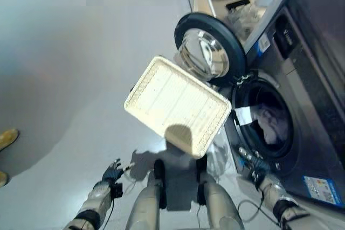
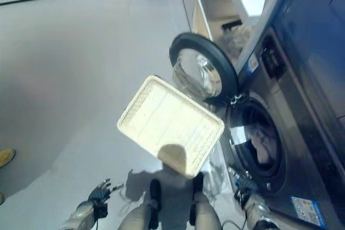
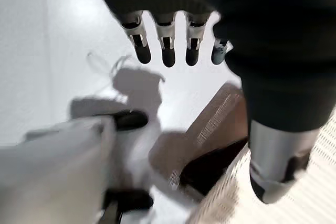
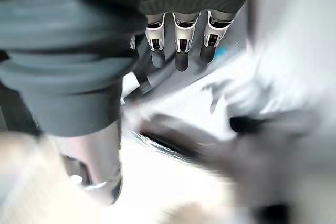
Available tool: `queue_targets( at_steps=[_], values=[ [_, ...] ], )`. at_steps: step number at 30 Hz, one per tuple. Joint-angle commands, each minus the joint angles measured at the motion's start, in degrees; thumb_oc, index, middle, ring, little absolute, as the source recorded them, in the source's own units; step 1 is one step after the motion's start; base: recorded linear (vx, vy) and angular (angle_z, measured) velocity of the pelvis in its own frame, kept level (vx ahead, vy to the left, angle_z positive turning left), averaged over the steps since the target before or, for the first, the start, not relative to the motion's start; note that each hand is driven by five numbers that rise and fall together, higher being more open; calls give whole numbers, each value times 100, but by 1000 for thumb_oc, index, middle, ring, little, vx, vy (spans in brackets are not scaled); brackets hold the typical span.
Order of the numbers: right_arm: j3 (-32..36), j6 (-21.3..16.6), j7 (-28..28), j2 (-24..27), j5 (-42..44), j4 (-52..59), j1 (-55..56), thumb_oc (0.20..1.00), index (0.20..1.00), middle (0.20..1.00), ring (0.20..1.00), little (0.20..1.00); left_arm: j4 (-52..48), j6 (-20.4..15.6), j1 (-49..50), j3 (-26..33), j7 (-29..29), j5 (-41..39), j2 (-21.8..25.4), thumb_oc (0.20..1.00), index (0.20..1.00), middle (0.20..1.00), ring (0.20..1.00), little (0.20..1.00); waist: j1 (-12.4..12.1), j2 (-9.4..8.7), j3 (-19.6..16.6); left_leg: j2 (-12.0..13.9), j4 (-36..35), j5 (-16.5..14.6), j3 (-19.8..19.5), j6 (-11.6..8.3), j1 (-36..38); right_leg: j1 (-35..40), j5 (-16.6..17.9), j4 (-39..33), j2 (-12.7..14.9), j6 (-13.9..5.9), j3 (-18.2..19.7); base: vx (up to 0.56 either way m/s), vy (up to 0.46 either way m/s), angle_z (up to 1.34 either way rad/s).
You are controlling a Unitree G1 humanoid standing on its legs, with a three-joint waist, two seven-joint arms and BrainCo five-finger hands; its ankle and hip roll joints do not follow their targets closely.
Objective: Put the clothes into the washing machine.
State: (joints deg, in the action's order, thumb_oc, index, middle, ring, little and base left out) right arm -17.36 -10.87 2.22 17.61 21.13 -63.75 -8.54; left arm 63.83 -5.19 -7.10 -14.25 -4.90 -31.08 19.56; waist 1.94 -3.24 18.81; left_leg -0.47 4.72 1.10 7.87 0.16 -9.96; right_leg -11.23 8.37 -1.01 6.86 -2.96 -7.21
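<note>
Here both hands hang with fingers straight and spread, holding nothing: the left hand (image 1: 112, 173) low over the floor (image 1: 75, 68), the right hand (image 1: 257, 169) just beside the one washing machine (image 1: 302, 133). Its door (image 1: 207, 49) stands open; the clothes (image 1: 272, 125) lie inside the drum. One cream basket (image 1: 175, 103) sits empty beside it.
</note>
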Motion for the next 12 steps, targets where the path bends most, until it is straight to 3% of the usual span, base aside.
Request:
queue_targets(
  at_steps=[1, 2, 5, 8, 12],
  values=[
    [-50, -30, -136, 208, -1170, -113, -377, 1000, 1000, 1000, 1000, 1000, 142, -1, -186, 28, -471, 54, -141, 1000, 1000, 1000, 1000, 1000, -158, 286, -84, -161, -103, -225, 86, -174, 114, 263, -753, 365, -310, -137, -298, 154, -9, 1],
    [-192, 88, -214, 53, -1538, -334, -228, 1000, 1000, 1000, 1000, 1000, 420, 38, -117, 18, -665, 258, -284, 1000, 1000, 1000, 1000, 1000, -185, 268, -323, -138, -371, -181, 44, -176, 423, 553, -769, 252, -360, -147, -365, 116, -14, 3],
    [-357, 144, -202, -93, -1865, -497, -84, 1000, 1000, 1000, 1000, 1000, 637, 160, -69, -23, -812, 441, -443, 1000, 1000, 1000, 1000, 1000, -195, 256, -597, -108, -728, -103, -15, -191, 791, 887, -802, 121, -442, -143, -410, 99, -27, 7],
    [-240, 331, -131, -260, -1413, -507, 48, 1000, 1000, 1000, 1000, 1000, 787, 311, 17, 8, -843, 461, -596, 1000, 1000, 1000, 1000, 1000, -186, 219, -861, -141, -727, -190, -122, -152, 1061, 1142, -870, 84, -505, -98, -362, 124, -42, 30],
    [26, 560, -15, -367, -1453, -639, 186, 1000, 1000, 1000, 1000, 1000, 943, 311, 177, 148, -852, 618, -720, 1000, 1000, 1000, 1000, 1000, -177, 184, -1038, -186, -520, -395, -146, -87, 1236, 1380, -932, 74, -518, -55, -271, 94, -20, 23]
  ],
)
